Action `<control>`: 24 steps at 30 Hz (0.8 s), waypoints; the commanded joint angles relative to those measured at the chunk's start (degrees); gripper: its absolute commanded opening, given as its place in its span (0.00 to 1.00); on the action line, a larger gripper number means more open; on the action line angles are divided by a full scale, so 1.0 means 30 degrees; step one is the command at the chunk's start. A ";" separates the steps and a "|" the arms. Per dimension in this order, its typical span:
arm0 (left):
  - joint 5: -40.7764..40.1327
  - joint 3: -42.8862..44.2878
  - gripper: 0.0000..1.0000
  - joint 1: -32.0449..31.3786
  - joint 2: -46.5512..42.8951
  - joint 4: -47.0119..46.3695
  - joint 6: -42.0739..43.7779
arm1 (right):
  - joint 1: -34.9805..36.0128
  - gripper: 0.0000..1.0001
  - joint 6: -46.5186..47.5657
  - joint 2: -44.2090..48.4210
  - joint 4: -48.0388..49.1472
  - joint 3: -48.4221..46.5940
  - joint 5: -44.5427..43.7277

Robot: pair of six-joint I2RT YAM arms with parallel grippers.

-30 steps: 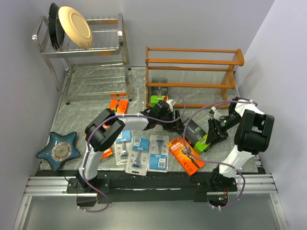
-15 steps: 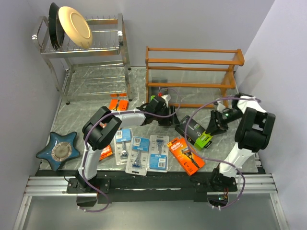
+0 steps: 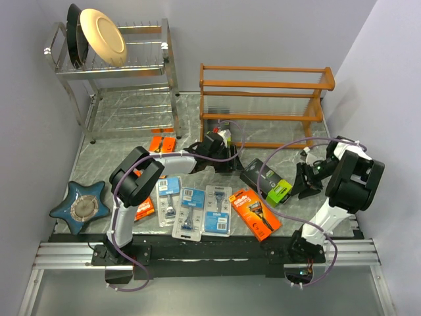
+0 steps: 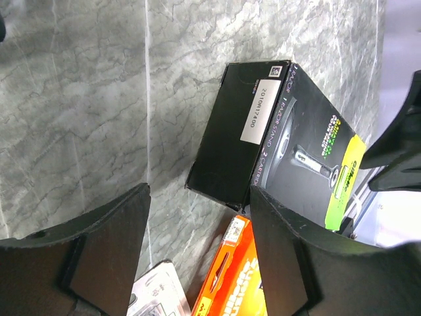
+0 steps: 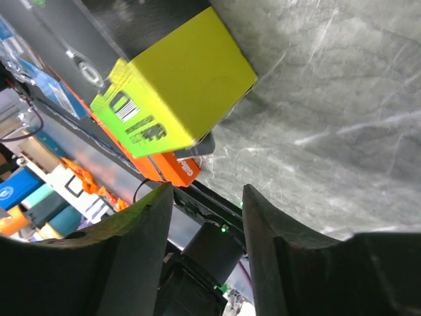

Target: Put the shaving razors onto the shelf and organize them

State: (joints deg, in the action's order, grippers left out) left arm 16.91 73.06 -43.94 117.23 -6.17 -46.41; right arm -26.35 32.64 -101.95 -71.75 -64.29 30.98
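A lime-green-and-black razor box [image 3: 266, 181] lies flat on the table, in front of the wooden shelf [image 3: 263, 85]. My left gripper [image 3: 233, 163] hovers just left of it, open and empty. In the left wrist view that box [image 4: 276, 145] lies beyond the gripper [image 4: 200, 257], with an orange pack [image 4: 230, 276] below. My right gripper [image 3: 299, 184] stands open just right of the box, apart from it. The right wrist view shows the box's lime end [image 5: 177, 85] ahead of the empty gripper [image 5: 207, 224]. Three blue blister cards [image 3: 191, 210] and orange packs [image 3: 255, 212] [image 3: 162, 143] lie on the table.
A chrome dish rack [image 3: 118, 66] with plates stands at the back left. A blue star-shaped dish [image 3: 80, 204] sits at the left front. Another orange pack [image 3: 146, 209] lies half under the left arm. The right wall is close beside the right arm.
My right gripper has drawn back to the right, away from the green-and-black box, which now lies flat nearer the table's middle. The left gripper has shifted only slightly.
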 commanded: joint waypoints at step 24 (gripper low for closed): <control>-0.0097 0.0871 0.73 -0.0089 -0.0491 0.1002 0.1319 | 0.0815 0.14 0.0194 -0.3575 0.0068 -0.0599 0.6248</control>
State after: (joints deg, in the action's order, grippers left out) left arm 16.86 73.32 -43.94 117.21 -5.54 -45.84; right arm -23.66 30.70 -112.16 -69.12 -63.40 40.23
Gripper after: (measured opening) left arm 0.716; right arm 0.169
